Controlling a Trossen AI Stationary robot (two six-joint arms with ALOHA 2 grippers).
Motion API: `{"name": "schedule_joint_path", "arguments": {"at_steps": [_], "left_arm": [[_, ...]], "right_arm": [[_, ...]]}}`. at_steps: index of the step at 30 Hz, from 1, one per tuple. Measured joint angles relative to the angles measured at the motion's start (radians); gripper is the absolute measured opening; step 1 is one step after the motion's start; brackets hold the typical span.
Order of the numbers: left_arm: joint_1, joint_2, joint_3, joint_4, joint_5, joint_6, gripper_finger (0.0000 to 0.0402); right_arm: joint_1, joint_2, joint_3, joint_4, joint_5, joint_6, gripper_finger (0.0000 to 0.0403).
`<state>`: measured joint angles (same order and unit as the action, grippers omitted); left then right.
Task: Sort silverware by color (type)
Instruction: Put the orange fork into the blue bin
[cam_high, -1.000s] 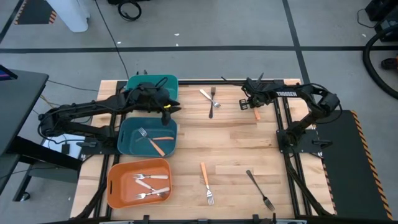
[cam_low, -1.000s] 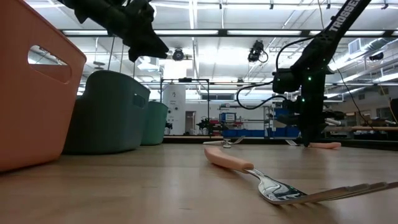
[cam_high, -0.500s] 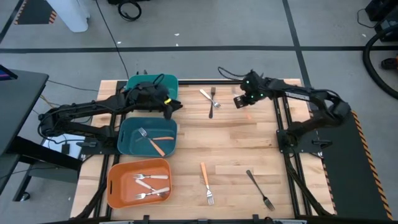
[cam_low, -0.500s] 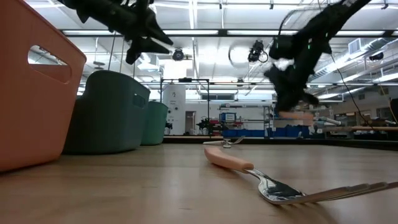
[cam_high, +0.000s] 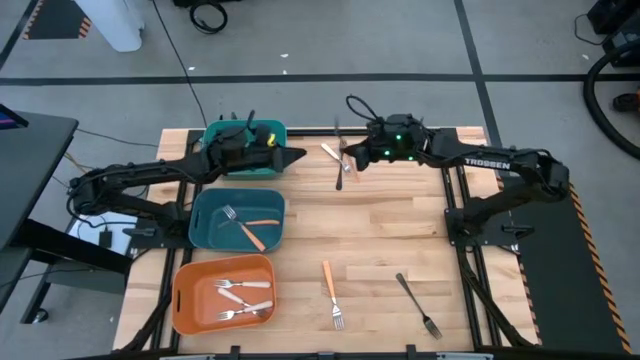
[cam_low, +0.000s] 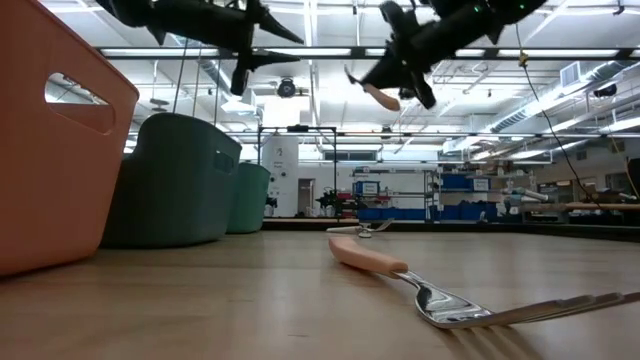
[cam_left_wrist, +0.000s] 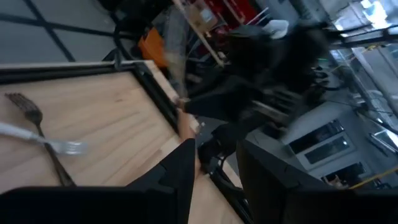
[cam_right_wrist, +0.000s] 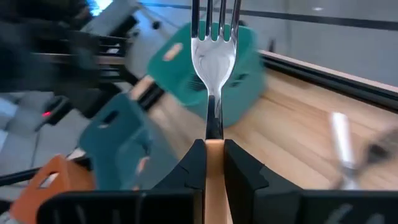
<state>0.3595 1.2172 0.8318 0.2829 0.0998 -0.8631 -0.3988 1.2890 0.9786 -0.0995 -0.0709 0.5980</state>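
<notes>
From the high view, my right end effector (cam_high: 352, 157) has swung from the surface's far right edge to above the crossed forks (cam_high: 340, 163), while the left end effector (cam_high: 292, 155) hovers by the far teal plastic bin (cam_high: 246, 133), fingers partly open. In the low view the orange-handled silver fork (cam_low: 378, 95), earlier lying flat, hangs high. The right wrist view shows it clamped, tines forward; I judge a handover to the left end effector comes next.

A lab: ceiling strip lights (cam_low: 400, 52), equipment racks (cam_low: 400, 190), taped concrete floor (cam_high: 400, 40).
</notes>
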Motion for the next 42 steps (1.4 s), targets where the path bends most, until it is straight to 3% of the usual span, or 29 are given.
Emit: {"name": "schedule_joint_path", "arguments": {"at_steps": [13,18,28,31,37,42], "left_arm": [[-0.031,0.128,-0.001,0.075,-0.002,-0.008,0.0127],[-0.024,0.127,-0.001,0.092,-0.056,0.015,0.0127],[-0.009,0.126,-0.001,0.106,-0.064,0.033,0.0124],[-0.009,0.127,-0.001,0.098,-0.065,0.062,0.0102],[-0.01,0.127,0.0,0.102,-0.06,0.065,0.0019],[-0.01,0.125,0.001,0.108,-0.051,0.088,0.0012]], "right_arm": [[0.129,0.201,0.216,-0.033,0.078,-0.021,0.0036],[0.164,0.24,0.237,-0.03,0.064,-0.018,0.0036],[0.203,0.265,0.239,-0.032,0.065,-0.014,0.0036],[0.203,0.263,0.238,-0.027,0.073,-0.016,0.0036],[0.203,0.262,0.238,-0.013,0.077,-0.018,0.0049],[0.202,0.263,0.237,-0.004,0.076,-0.051,0.0052]]}}
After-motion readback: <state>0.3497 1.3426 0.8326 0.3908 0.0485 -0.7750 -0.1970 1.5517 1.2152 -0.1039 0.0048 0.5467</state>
